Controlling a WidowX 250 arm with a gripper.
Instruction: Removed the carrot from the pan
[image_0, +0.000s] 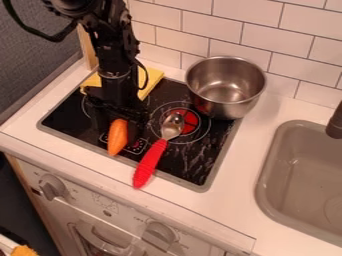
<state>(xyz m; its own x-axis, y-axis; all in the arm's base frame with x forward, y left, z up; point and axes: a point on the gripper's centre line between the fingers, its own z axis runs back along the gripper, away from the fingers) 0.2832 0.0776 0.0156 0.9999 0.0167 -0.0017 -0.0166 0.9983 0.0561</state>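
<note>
Oven front (107, 200) nearest, below the gripper (120, 131) in the view; white, with a left knob (52, 187) and a right knob (160, 233). White counter (267, 150) runs above it, around the cooktop and sink. Tiled wall (220, 25) behind, beyond the gripper: pale tiles, dark grout.

Black cooktop (194, 170), metal-rimmed, lies beneath and around the gripper. One burner (189, 121) shows red, just right of the gripper.

Black arm (115, 55) enters from the top edge, left of centre. Its lower part drops almost straight to the gripper, which hangs low over the cooktop's front left part, fingers pointing down. A dark cable (40, 34) loops off the upper arm.

Grey sink (300, 170) well to the gripper's right, dark tap (336, 122) at its far side. Steel pot (226, 86) up and right of the gripper, well apart from it, at the cooktop's back right corner; inside, bare metal.

Yellow cloth or board (152, 79) behind the gripper, partly hidden by the arm. Spoon (150, 162) just right of the gripper, metal bowl up by the burner, red handle slanting over the cooktop's front rim.

Carrot (117, 137), orange: upper end held between the gripper's narrowly spaced fingers, tip downward, outside the pot. Cannot tell whether the tip touches the cooktop.
</note>
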